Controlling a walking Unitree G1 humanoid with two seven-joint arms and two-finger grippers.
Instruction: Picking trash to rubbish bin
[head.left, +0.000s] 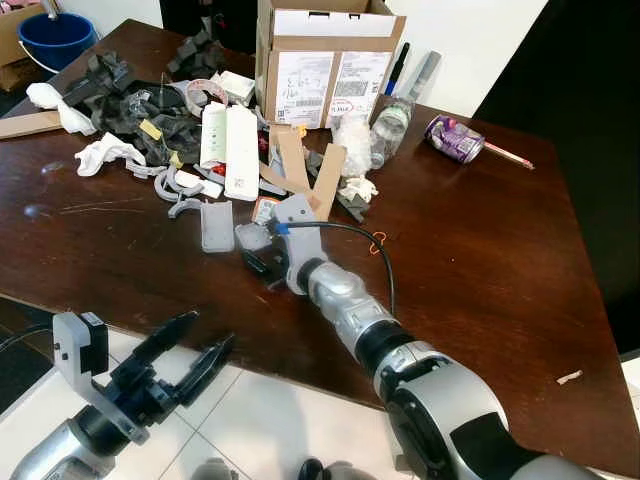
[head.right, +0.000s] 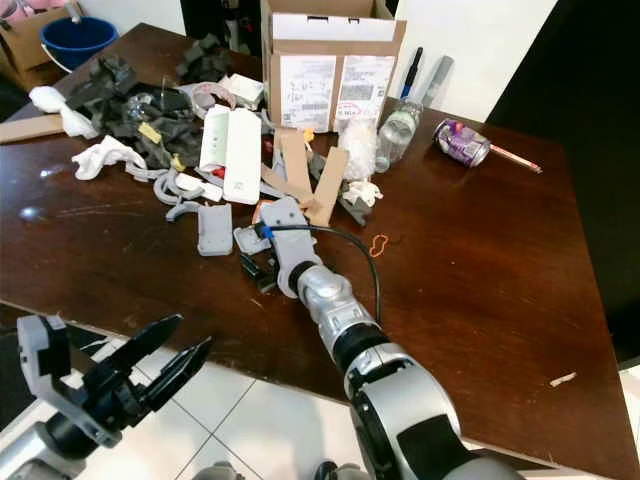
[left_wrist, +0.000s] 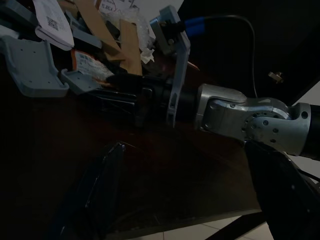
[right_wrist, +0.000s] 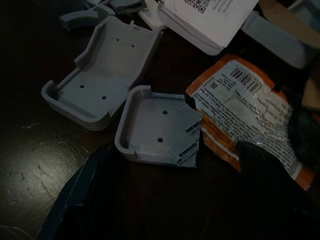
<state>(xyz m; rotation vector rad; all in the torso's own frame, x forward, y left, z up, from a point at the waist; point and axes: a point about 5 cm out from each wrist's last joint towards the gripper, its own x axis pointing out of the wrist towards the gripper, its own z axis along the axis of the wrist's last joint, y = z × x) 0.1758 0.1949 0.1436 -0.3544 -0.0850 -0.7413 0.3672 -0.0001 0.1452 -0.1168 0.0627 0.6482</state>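
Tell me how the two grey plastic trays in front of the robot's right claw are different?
The bigger grey tray is longer and lies farther from the right claw; the smaller grey tray is squarer and sits just in front of it. The smaller one has a jagged edge beside the orange wrapper; the bigger one's far end looks rough too. Both are grey, open side up, with little holes, lying on the dark table.

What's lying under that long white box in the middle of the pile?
The long white box rests across grey plastic scraps and a cardboard strip, on the table. Whatever sits beneath its middle is covered. The right gripper reaches just short of it.
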